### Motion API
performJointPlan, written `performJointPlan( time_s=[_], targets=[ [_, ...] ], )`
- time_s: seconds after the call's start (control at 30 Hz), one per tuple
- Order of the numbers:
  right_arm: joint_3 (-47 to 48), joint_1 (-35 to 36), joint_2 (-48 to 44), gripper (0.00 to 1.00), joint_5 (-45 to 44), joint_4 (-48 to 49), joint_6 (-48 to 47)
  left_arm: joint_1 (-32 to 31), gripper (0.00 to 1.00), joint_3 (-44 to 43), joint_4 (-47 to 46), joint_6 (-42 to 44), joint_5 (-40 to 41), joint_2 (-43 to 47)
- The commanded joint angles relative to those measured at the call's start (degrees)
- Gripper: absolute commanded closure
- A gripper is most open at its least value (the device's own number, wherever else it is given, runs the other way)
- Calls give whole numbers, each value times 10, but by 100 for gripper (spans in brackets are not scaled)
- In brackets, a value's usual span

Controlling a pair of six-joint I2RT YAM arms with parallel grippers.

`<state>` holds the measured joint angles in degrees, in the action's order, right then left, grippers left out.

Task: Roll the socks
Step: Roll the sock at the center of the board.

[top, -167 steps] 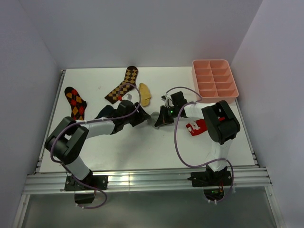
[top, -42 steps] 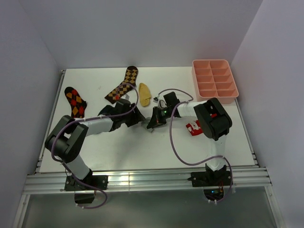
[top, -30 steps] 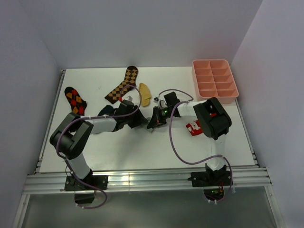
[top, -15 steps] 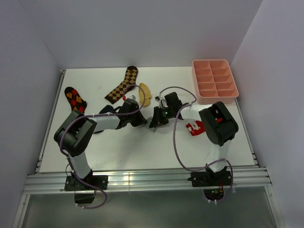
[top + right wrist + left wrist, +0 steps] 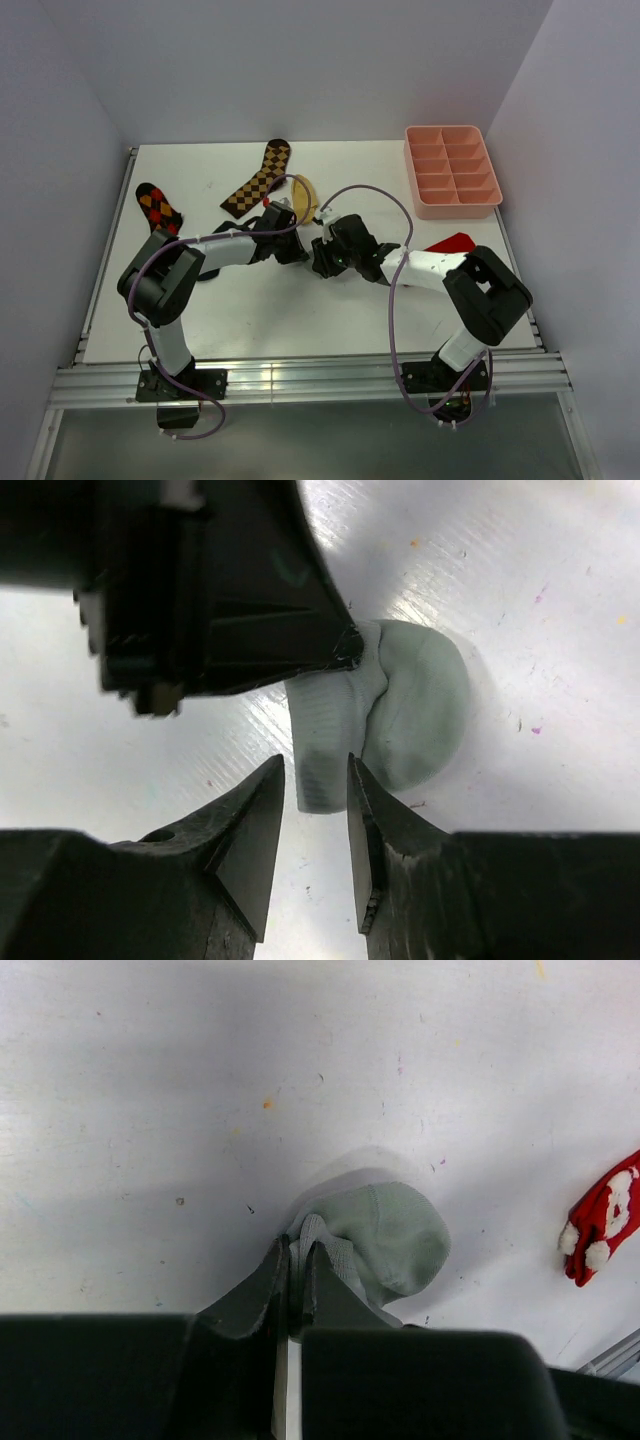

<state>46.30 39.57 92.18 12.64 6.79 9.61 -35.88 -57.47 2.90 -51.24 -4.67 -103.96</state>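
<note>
Grey sock (image 5: 385, 1240) sits mid-worktop (image 5: 250, 310), bunched into a rounded lump with the cuff end folded over. The two arms meet right over it, so from overhead they hide it.

Left claw (image 5: 295, 1250) is closed, with the fingers pinched together on the sock's folded cuff edge. The rest of the sock bulges out beyond the tips and lies on the worktop.

Right claw (image 5: 315, 765) comes in from the opposite side. Its fingers are apart with a narrow gap, and the sock's loose cuff edge lies in line with that gap. It is not clamped; whether the pads touch the fabric I cannot tell. The black body of the left claw fills the upper left of the right wrist view, and its tip sits on the same fold — close quarters.

Around them:
- The mustard sock (image 5: 305, 197) lies just behind the left claw, with a purple cable looping over it.
- A brown checkered sock (image 5: 257, 178) is further back, towards the left.
- A red-and-black argyle sock (image 5: 157, 208) is near the left edge.
- A red sock with white trim (image 5: 605, 1220) lies to the right, apart from the grey one — the right arm's links are beside it.
- The pink divided tray (image 5: 458, 210) is in the far right corner.

I cannot pick out the navy sock.
</note>
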Motion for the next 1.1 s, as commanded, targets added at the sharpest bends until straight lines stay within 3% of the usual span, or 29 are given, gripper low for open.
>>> performJointPlan(
  time_s=[0.0,0.3,0.67,0.77,0.8,0.9,1.07],
  targets=[
    [-21,30,-31,61,-83,66,-54,1,100,-23,32,25,5,-14],
    [-17,75,2,57,-139,84,-90,1,100,-35,39,25,-5,-21],
    [20,111,74,58,-218,29,-108,1,100,-40,37,23,-24,-22],
    [31,111,87,72,-240,9,-97,1,100,-39,33,23,-31,-21],
    [34,111,92,83,-241,4,-97,1,99,-39,33,23,-32,-20],
    [43,109,97,100,-241,-10,-82,2,94,-36,32,24,-31,-12],
    [53,85,80,100,-131,-39,-50,5,74,-25,34,25,-4,16]
  ],
)
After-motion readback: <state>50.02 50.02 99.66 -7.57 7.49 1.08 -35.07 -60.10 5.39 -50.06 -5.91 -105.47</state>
